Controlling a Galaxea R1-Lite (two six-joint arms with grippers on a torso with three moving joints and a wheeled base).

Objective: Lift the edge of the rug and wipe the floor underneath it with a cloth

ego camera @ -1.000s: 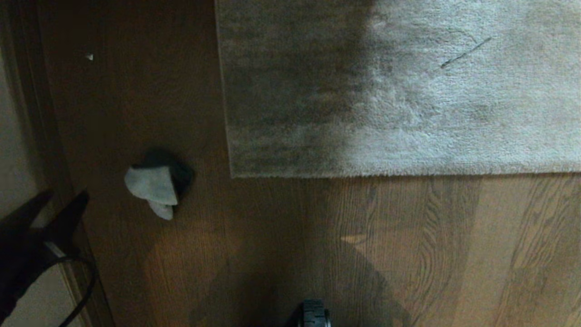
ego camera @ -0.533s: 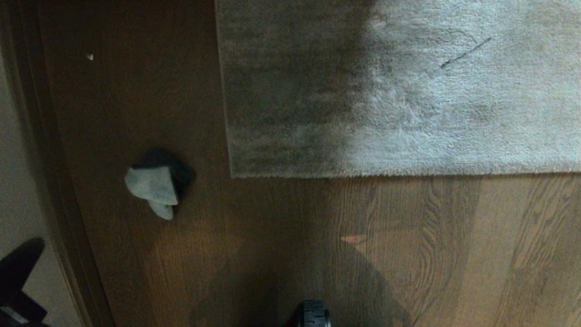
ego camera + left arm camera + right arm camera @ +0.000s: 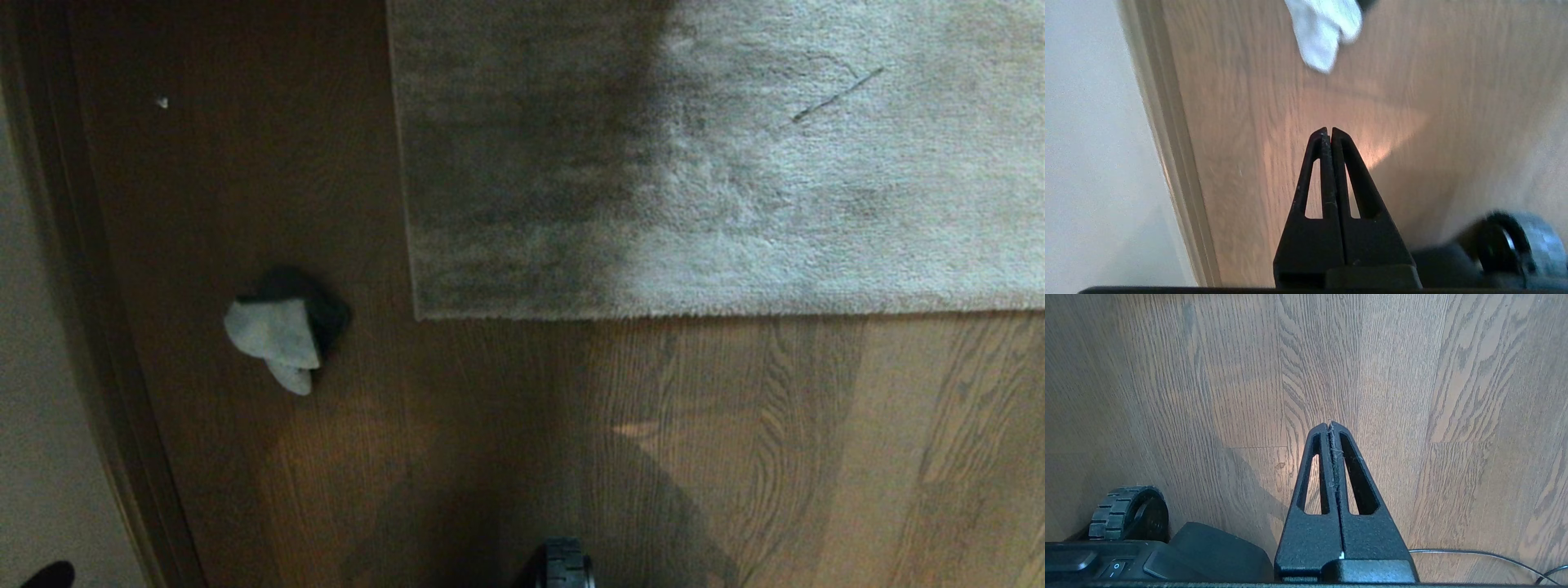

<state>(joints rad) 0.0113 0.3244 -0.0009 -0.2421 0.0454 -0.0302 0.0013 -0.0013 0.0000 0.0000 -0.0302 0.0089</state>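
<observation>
Withdrawn from the lower left of the head view since the earlier frame, the left gripper (image 3: pixel 1329 131) now shows there only as a dark tip at the bottom corner. Its own wrist view shows what the head view cannot: fingers pressed together, holding nothing, above the floor (image 3: pixel 506 441) beside a pale baseboard (image 3: pixel 1167 134). The cloth (image 3: pixel 277 333) lies crumpled on the floor, left of the rug edge (image 3: pixel 718 314), apart from it; the hem lies flat. Only the right wrist view shows the right gripper (image 3: pixel 1331 425), fingers likewise pressed together and empty, over bare planks near a base wheel (image 3: pixel 1128 512).
</observation>
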